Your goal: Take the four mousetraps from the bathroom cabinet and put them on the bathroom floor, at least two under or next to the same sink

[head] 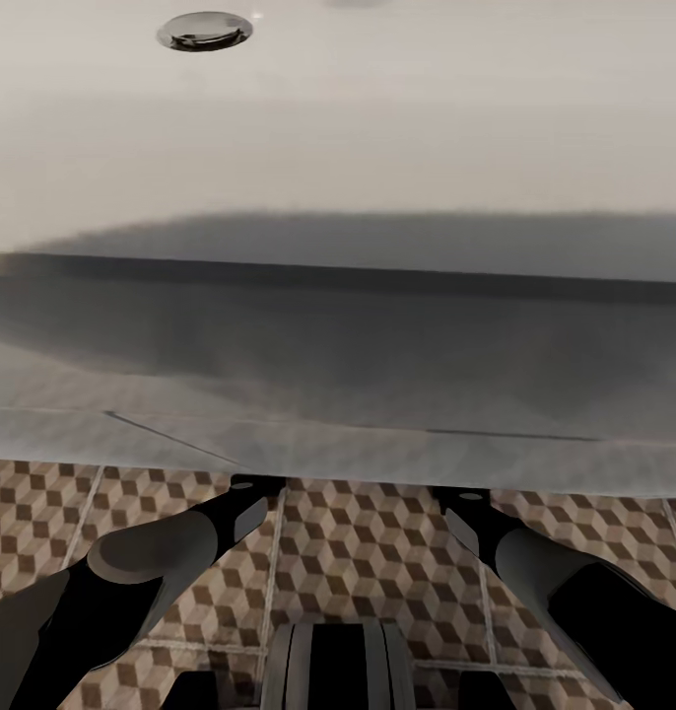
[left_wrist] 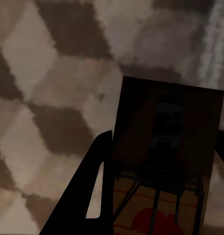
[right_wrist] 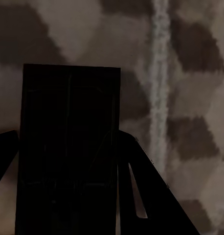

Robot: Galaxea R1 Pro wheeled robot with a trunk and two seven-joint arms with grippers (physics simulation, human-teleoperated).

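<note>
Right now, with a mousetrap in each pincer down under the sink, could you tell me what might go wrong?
1. The wide white sink vanity hides both pincers from the head view, so releases rely on the wrist views.
2. The left pincer holds its dark brown rectangular mousetrap above the cube-patterned floor tiles; dropped, it may tumble.
3. The right pincer's mousetrap looks too dark to judge its orientation.

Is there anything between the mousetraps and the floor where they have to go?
Nothing visible. Each gripper holds a mousetrap right above bare patterned floor tiles, under the sink.
</note>
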